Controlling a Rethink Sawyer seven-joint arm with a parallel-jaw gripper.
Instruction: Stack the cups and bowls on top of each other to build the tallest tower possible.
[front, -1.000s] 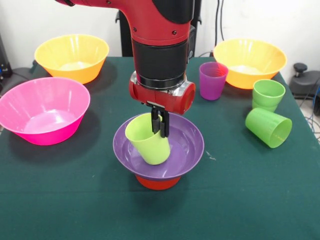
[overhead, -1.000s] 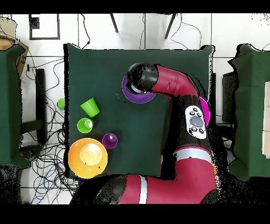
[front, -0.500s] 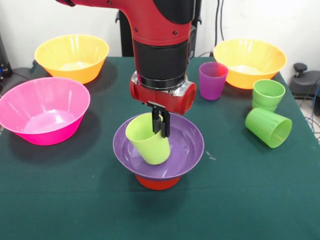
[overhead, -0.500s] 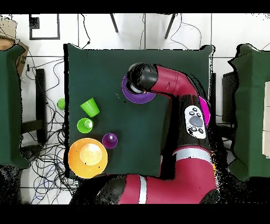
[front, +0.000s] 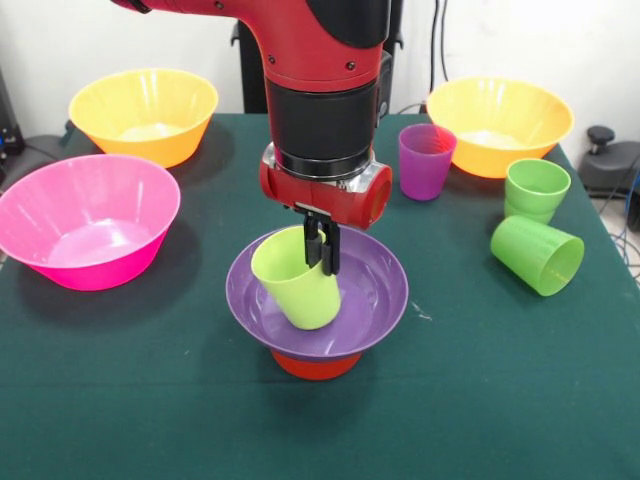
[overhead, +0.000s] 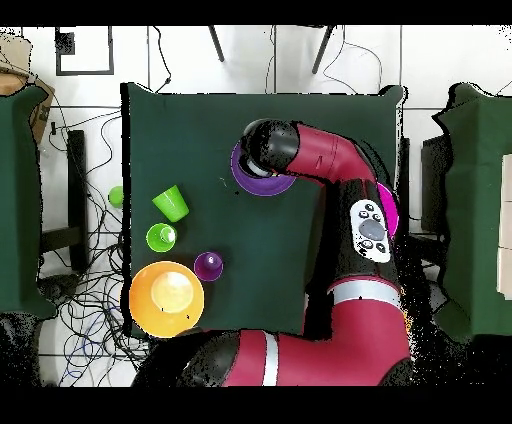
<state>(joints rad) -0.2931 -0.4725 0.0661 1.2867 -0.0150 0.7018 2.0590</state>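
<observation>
The tower stands mid-table: a small orange bowl (front: 316, 365) upside down, a purple bowl (front: 370, 300) on it, and a yellow-green cup (front: 292, 283) tilted inside the purple bowl. My gripper (front: 321, 250) is shut on the yellow-green cup's rim. A translucent purple cup (front: 425, 160) stands upright behind. One green cup (front: 536, 188) stands at the right and another green cup (front: 537, 254) lies on its side beside it. In the overhead view the arm hides most of the purple bowl (overhead: 245, 178).
A big pink bowl (front: 85, 218) sits at the left. Orange-yellow bowls stand at the back left (front: 145, 113) and back right (front: 498, 122). In the overhead view a green object (overhead: 116, 196) lies off the table's left edge.
Nothing has moved.
</observation>
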